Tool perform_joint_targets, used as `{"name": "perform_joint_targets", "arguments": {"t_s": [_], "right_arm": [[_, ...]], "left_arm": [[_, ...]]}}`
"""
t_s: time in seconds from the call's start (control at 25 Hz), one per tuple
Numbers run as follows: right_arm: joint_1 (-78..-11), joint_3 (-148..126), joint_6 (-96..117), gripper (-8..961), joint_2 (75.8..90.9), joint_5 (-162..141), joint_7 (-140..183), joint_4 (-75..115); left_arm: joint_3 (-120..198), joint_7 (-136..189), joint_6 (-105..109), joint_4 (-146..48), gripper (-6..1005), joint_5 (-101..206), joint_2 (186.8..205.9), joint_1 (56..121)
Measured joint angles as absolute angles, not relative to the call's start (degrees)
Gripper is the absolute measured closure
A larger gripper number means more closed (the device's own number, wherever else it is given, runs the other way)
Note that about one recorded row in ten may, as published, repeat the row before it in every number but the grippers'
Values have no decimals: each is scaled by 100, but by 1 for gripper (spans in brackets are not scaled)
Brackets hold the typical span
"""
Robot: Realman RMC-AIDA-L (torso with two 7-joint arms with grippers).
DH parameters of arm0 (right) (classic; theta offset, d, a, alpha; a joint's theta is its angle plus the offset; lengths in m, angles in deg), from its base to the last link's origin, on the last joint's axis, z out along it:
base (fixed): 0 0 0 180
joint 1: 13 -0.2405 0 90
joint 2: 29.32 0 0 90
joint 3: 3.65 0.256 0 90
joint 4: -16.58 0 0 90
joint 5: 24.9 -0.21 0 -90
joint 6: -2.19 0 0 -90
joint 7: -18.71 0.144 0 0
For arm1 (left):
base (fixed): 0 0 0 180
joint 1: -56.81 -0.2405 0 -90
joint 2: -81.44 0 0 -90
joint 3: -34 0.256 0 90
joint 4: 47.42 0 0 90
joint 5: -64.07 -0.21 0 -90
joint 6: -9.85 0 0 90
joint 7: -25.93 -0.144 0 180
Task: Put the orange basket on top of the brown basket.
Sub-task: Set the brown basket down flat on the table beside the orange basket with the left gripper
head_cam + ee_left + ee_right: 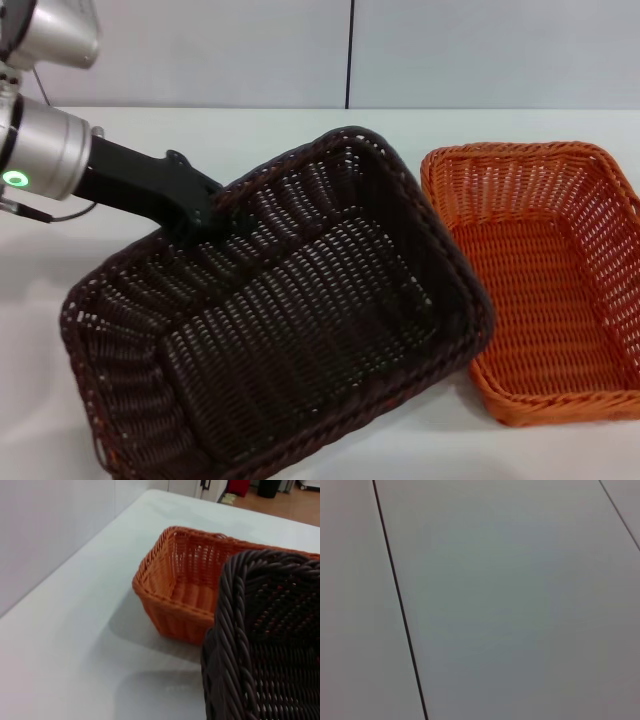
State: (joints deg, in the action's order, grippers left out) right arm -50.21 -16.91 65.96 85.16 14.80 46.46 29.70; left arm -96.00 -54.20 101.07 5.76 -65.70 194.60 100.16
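The brown basket (300,320) fills the middle and left of the head view, tilted, with its right side raised. My left gripper (212,212) is shut on its far long rim. The orange basket (545,280) sits on the white table (220,130) to the right, and the brown basket's right corner overlaps its left rim. In the left wrist view the brown basket's rim (235,625) is close, with the orange basket (180,587) just beyond it. The right gripper is out of view.
A pale wall with a dark vertical seam (350,50) stands behind the table. The right wrist view shows only pale panels with a dark seam (400,610). The table's far end and a floor show in the left wrist view (280,502).
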Motion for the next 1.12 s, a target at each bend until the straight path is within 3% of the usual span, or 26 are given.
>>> {"name": "perform_joint_targets", "arguments": {"t_s": [0.28, 0.8, 0.92, 0.96, 1.12], "right_arm": [[-5000, -1691, 6609, 418, 8519, 1500, 5020, 3066], [-5000, -1692, 6610, 418, 8529, 1500, 5037, 3099], [-5000, -1692, 6580, 418, 8528, 1500, 5037, 3081], [-5000, -1692, 6574, 418, 8528, 1500, 5037, 3066], [-5000, -1692, 6571, 418, 8528, 1500, 5037, 3058]], "left_arm": [[-9578, -5819, 9641, 398, 848, -6561, 19662, 9958], [-9726, -6101, 9602, 157, 848, -6015, 19685, 9839], [-9804, -6095, 9683, 203, 848, -6008, 19615, 9769], [-9891, -6092, 9831, 216, 849, -5999, 19485, 9730], [-9981, -6078, 10047, 207, 850, -5993, 19315, 9661]]}}
